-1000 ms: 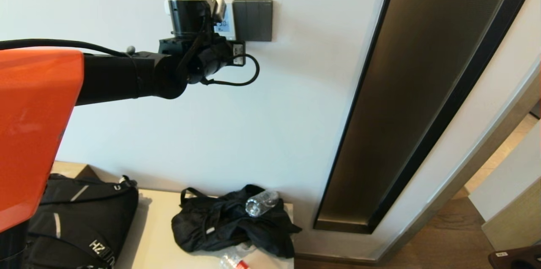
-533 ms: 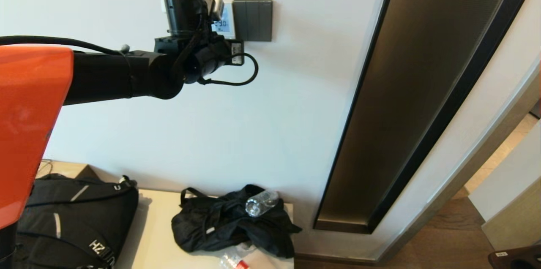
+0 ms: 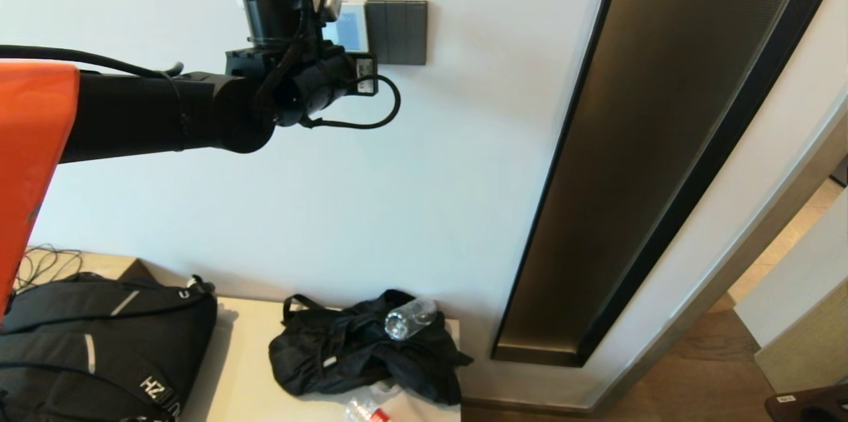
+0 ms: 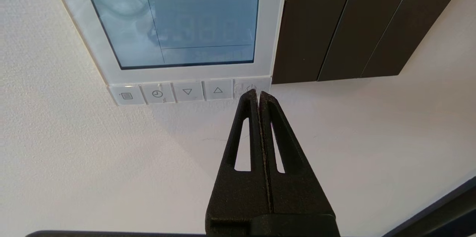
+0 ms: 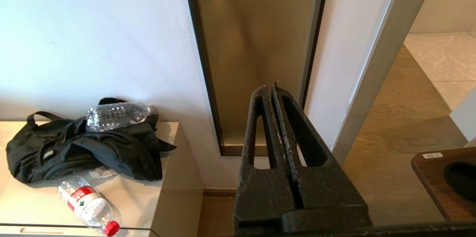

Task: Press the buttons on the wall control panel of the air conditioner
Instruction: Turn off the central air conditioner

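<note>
The white air conditioner control panel [image 3: 351, 26] hangs on the wall, partly hidden by my left wrist in the head view. In the left wrist view its blank blue-grey screen [image 4: 174, 17] sits above a row of small buttons [image 4: 187, 91]. My left gripper [image 4: 258, 93] is shut and empty, its tips level with the rightmost button [image 4: 245, 87], close to it or touching. My right gripper [image 5: 270, 88] is shut and empty, parked low and away from the panel; it does not show in the head view.
A dark grey switch plate [image 3: 396, 32] adjoins the panel on its right. A tall dark-framed glass strip [image 3: 636, 144] runs down the wall. Below, a low cabinet [image 3: 245, 369] holds black bags [image 3: 358, 349] and plastic bottles [image 3: 409, 318].
My left arm has drawn back to the left, uncovering more of the panel. The digits that showed on the screen have gone; the screen now looks blank.
</note>
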Robot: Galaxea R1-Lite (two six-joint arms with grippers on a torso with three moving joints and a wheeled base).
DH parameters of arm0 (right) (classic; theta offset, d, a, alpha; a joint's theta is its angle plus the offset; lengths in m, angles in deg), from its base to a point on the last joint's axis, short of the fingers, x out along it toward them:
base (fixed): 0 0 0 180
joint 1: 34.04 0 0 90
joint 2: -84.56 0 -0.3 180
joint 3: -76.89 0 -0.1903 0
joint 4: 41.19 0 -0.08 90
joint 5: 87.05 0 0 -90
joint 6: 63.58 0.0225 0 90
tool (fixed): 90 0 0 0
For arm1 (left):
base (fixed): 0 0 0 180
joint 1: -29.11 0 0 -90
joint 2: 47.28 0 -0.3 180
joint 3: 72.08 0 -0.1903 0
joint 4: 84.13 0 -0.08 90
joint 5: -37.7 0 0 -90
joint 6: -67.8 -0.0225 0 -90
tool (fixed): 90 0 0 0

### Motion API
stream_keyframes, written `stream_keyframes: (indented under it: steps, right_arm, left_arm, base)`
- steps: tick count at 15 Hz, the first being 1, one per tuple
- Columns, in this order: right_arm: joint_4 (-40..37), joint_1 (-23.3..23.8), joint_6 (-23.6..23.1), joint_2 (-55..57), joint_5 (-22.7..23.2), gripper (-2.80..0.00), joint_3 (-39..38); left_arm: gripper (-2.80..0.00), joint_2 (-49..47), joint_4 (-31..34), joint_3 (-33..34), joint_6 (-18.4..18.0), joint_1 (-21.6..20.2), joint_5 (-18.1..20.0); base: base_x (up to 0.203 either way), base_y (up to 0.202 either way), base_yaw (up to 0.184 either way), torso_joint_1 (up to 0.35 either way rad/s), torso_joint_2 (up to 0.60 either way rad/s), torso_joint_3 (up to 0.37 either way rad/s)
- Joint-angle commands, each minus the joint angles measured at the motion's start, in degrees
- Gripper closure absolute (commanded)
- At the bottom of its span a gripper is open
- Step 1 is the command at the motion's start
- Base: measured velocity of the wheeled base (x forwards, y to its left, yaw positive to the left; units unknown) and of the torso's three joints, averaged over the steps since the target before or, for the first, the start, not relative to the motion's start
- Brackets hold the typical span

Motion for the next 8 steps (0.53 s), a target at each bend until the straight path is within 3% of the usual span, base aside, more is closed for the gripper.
stream_keyframes:
  steps: [1, 8]
  right_arm:
    - [0.0, 0.0, 0.0, 0.0, 0.0, 0.0, -0.1]
    - [0.0, 0.0, 0.0, 0.0, 0.0, 0.0, 0.0]
  left_arm:
    - [0.0, 0.1, -0.1, 0.0, 0.0, 0.0, -0.1]
    - [0.0, 0.6, -0.3, 0.5, 0.1, 0.0, -0.1]
  base:
    - [0.0, 0.0, 0.0, 0.0, 0.0, 0.0]
    - [0.0, 0.0, 0.0, 0.0, 0.0, 0.0]
